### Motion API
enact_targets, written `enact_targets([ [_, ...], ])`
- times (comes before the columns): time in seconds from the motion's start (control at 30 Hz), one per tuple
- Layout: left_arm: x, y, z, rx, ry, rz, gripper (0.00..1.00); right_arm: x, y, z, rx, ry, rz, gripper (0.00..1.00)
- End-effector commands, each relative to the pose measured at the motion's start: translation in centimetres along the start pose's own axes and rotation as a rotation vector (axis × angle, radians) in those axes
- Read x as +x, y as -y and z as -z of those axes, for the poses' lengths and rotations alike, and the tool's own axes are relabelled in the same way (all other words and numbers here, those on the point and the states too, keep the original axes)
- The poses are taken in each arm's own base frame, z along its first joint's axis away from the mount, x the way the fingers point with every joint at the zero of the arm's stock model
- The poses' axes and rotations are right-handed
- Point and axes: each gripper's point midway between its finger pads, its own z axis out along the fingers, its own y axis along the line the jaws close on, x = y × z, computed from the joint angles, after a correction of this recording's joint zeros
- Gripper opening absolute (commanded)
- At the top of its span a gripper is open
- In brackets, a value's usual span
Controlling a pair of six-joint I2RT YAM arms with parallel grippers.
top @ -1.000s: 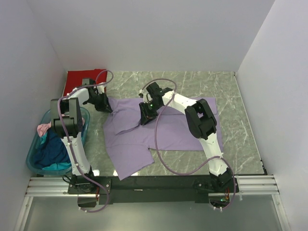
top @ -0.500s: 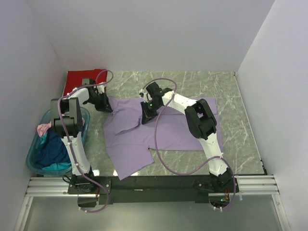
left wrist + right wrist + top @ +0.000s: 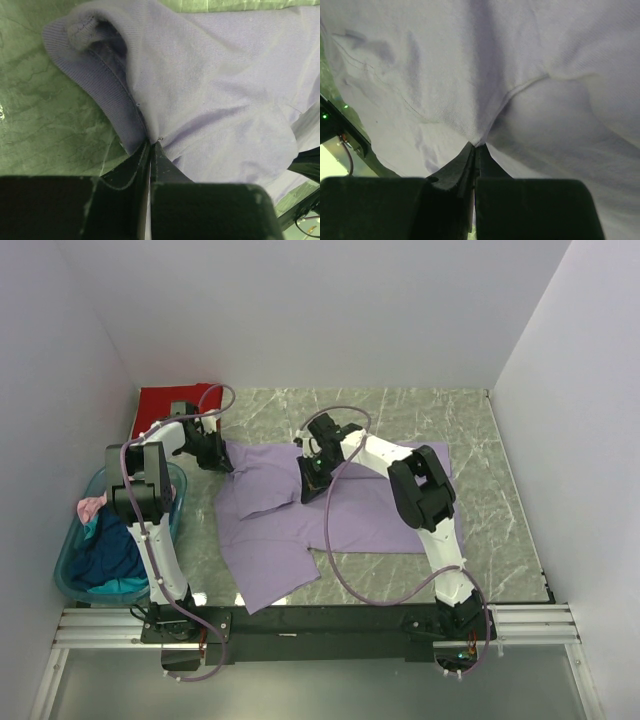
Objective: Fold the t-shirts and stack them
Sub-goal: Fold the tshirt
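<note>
A light purple t-shirt [image 3: 350,515] lies spread on the marble table, its upper left part folded over itself. My left gripper [image 3: 218,457] is shut on the shirt's far left edge; in the left wrist view the jaws [image 3: 151,144] pinch the cloth [image 3: 210,90] just beside the ribbed collar [image 3: 107,107]. My right gripper [image 3: 309,483] is shut on a fold near the shirt's middle, and the right wrist view shows cloth [image 3: 470,75] drawn into a peak between the jaws [image 3: 477,145]. A red t-shirt [image 3: 165,402] lies at the back left corner.
A translucent teal tub [image 3: 72,575] at the left holds pink [image 3: 90,507], dark blue [image 3: 105,558] and teal cloth. White walls enclose the table on three sides. A metal rail [image 3: 320,625] runs along the near edge by the arm bases.
The right gripper closed on a fold of the purple shirt and shifted slightly right and away. The left gripper kept its grip and place.
</note>
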Motion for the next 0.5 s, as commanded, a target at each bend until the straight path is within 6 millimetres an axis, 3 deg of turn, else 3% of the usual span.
enact_targets([
  [0.0, -0.2, -2.7, -1.1, -0.095, 0.000, -0.001, 0.08, -0.7, -0.7, 3.4, 0.003, 0.047, 0.028, 0.00],
  [0.27, -0.3, -2.9, -1.1, -0.099, -0.002, 0.002, 0.12, 0.1, 0.9, 4.3, 0.012, 0.032, -0.003, 0.00],
  [0.47, -0.3, -3.0, -1.2, -0.104, -0.005, 0.007, 0.15, 0.4, 1.2, 3.8, 0.004, 0.011, -0.013, 0.00],
])
